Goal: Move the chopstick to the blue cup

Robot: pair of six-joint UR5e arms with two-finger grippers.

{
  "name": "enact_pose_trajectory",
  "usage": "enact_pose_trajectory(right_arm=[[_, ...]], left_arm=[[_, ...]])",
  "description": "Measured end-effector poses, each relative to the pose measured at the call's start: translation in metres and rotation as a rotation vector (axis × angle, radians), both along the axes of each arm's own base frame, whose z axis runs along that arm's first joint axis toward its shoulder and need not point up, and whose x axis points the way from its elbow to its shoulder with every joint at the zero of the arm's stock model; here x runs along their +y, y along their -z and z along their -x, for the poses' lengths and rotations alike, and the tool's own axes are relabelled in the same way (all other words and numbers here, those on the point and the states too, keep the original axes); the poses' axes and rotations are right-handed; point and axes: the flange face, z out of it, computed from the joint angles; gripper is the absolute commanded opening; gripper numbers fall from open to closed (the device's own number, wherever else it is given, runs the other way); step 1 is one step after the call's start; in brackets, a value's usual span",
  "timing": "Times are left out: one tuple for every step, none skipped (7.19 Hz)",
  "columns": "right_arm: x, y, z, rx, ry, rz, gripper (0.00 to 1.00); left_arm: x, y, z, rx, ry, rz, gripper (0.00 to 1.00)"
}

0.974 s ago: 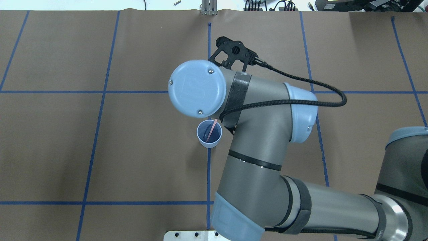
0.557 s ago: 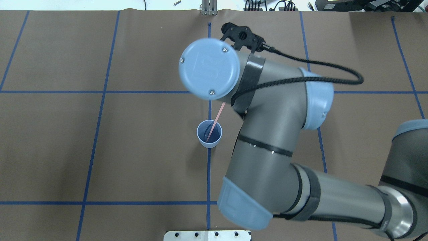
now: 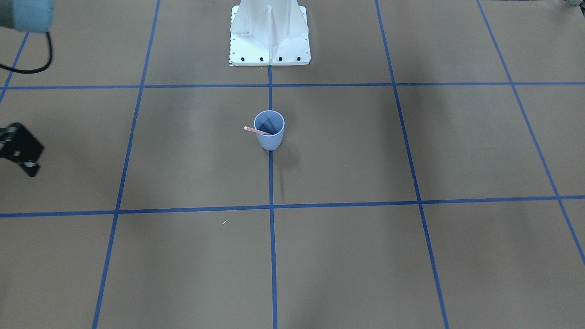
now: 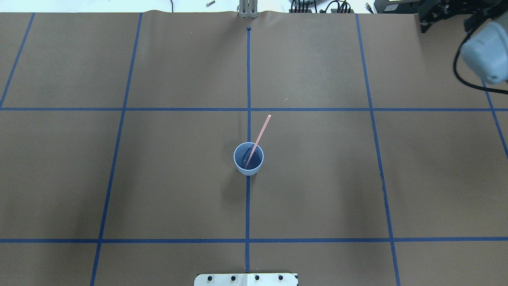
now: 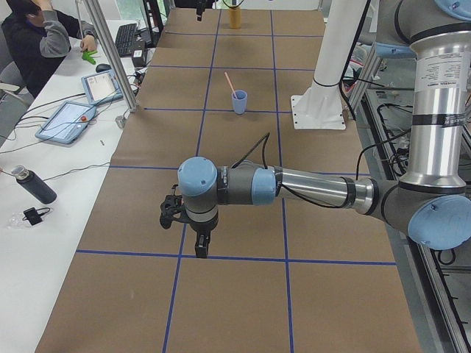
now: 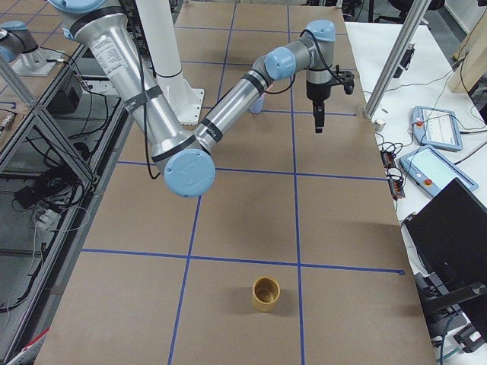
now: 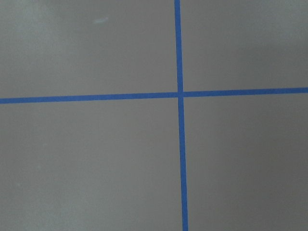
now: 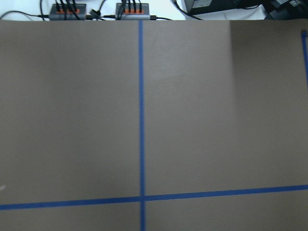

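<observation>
You've got the overhead cam behind the robot, looking forward and down. Front cam sits opposite, steep down, base (image 3: 269, 32) at top. Both centre the cup (image 4: 248, 171). Side cams look along the tabletop (image 5: 243, 294) from each end, wide. Left wrist cam: close, straight down on a tape cross (image 7: 180, 94). Right wrist cam reaches the tabletop's far edge.
</observation>
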Motion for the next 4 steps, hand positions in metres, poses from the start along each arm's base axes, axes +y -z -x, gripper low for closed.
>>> enact_pose_trajectory(right_arm=[[0.013, -0.063, -0.051, 0.022, 0.069, 0.001, 1.0], [0.039, -0.124, -0.096, 0.03, 0.115, 0.022, 1.0], [0.072, -0.18, -0.131, 0.026, 0.13, 0.046, 1.0], [0.109, -0.227, -0.159, 0.021, 0.121, 0.053, 1.0]], left_arm=[[0.003, 0.002, 0.001, -0.015, 0.0, -0.005, 0.98], [0.005, 0.002, 0.002, -0.023, 0.002, -0.002, 0.98], [0.01, -0.005, 0.003, -0.035, 0.003, 0.013, 0.98], [0.018, -0.013, 0.003, -0.052, 0.001, 0.028, 0.98]])
